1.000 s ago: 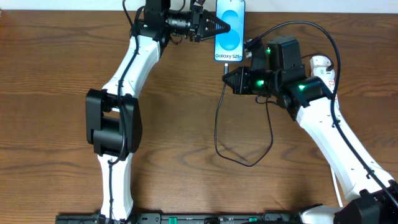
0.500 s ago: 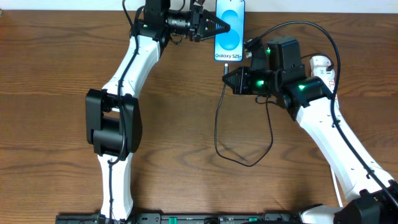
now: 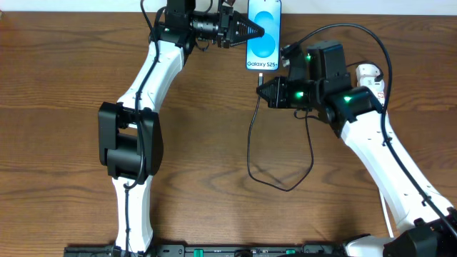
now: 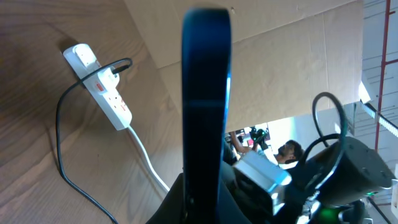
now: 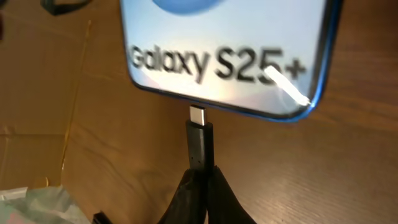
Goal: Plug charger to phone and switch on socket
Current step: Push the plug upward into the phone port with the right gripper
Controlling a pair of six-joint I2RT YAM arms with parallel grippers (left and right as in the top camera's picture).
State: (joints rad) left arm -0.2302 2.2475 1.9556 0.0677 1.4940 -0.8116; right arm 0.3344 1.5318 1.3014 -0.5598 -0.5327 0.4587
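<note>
**Plug Seating and Switch Position Not Showing Clearly**

In the right wrist view, the phone point(image 5: 224, 56) is running off the top edge, with only its foot showing. The right gripper point(image 5: 200, 177) is being cut by the bottom edge, and its jaws are covering the charger point(image 5: 200, 140) behind the plug body. The picture is not showing whether the metal tip is reaching the port.

From overhead, the left gripper point(image 3: 258, 31) is covering part of the phone's left side. The right arm point(image 3: 371, 143) is hiding most of the socket point(image 3: 368, 71). The plug is appearing too small there to judge.

In the left wrist view, the phone is showing edge-on, dark and blurred. The socket's switch is appearing too small to read.
</note>
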